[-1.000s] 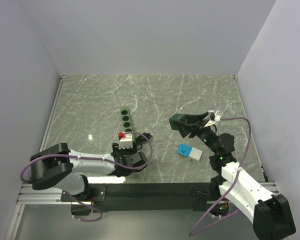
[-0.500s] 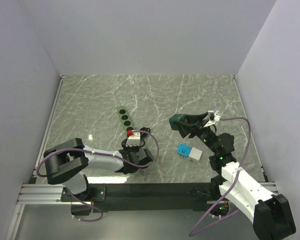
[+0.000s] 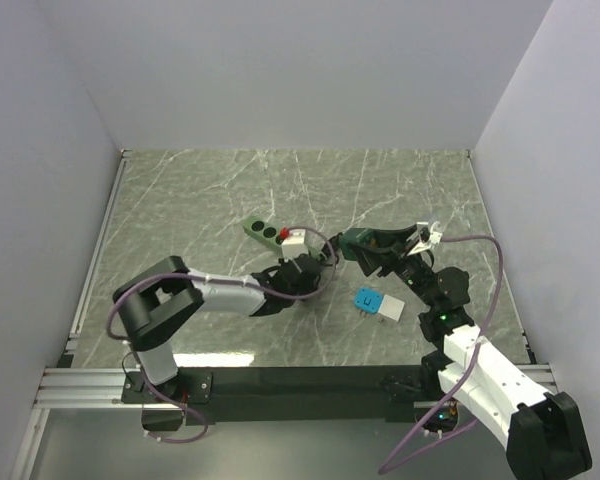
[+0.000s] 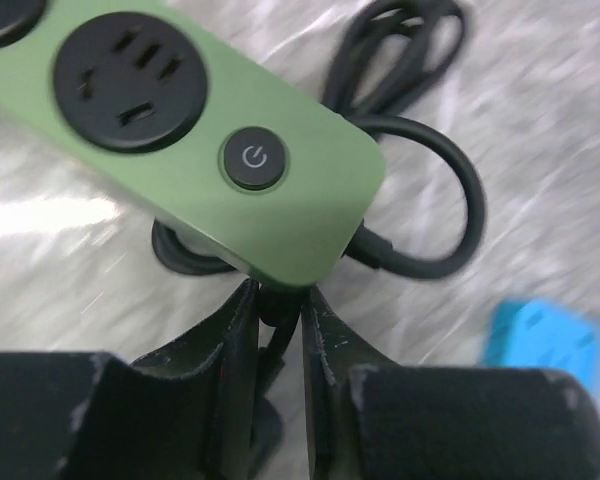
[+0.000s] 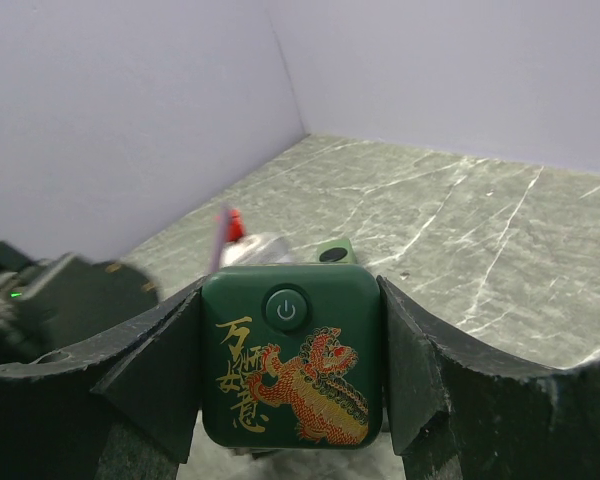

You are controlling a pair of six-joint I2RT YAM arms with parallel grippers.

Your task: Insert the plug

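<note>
A light green power strip [image 3: 260, 229] lies slanted at mid table. It fills the top of the left wrist view [image 4: 180, 130], showing a black socket and a round power button. My left gripper [image 3: 298, 258] sits at the strip's button end, shut [image 4: 278, 300] on the strip's black cable [image 4: 450, 200] just below that end. My right gripper [image 3: 365, 245] is shut [image 5: 292, 350] on a dark green cube plug [image 5: 292, 350] with a gold and red dragon picture, held above the table just right of the strip. The strip's end [image 5: 332, 253] peeks out behind the cube.
A blue and white block [image 3: 374, 302] lies on the marble table right of centre, under my right arm; it shows blurred in the left wrist view [image 4: 550, 340]. The cable loops beside the strip's end. White walls enclose the table on three sides.
My left gripper has swung right and away from me, pulling the power strip with it. The strip has turned from pointing away to slanted and now sits close to the right gripper. The right arm has not moved.
</note>
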